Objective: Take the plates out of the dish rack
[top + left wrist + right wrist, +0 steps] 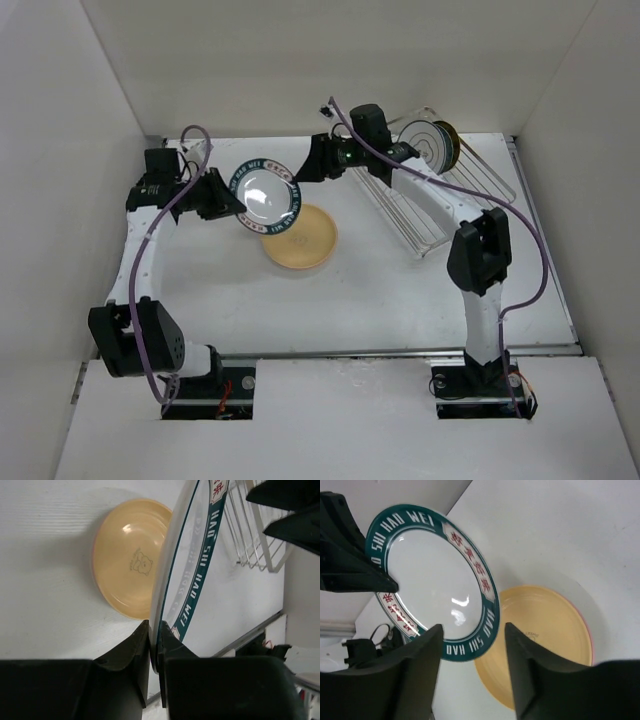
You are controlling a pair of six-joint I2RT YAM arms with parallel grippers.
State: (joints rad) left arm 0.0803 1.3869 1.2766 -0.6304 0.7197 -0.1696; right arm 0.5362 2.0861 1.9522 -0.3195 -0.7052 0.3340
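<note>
The white plate with the dark teal rim (265, 195) hangs tilted above the table, over the far left edge of a yellow-tan plate (300, 238) that lies flat. My left gripper (233, 204) is shut on its left rim; the left wrist view shows the plate (176, 555) edge-on, pinched between the fingers (131, 652). My right gripper (303, 172) is open just off the plate's right rim, not touching it; in the right wrist view (472, 635) its jaws stand wide before the plate (430, 577). The dish rack (410, 215) at the back right holds a white plate (423, 143) and a dark one (451, 148).
The yellow-tan plate also shows in the left wrist view (127, 560) and the right wrist view (545, 640). White walls enclose the table on three sides. The rack's wires (250, 540) lie to the right of the held plate.
</note>
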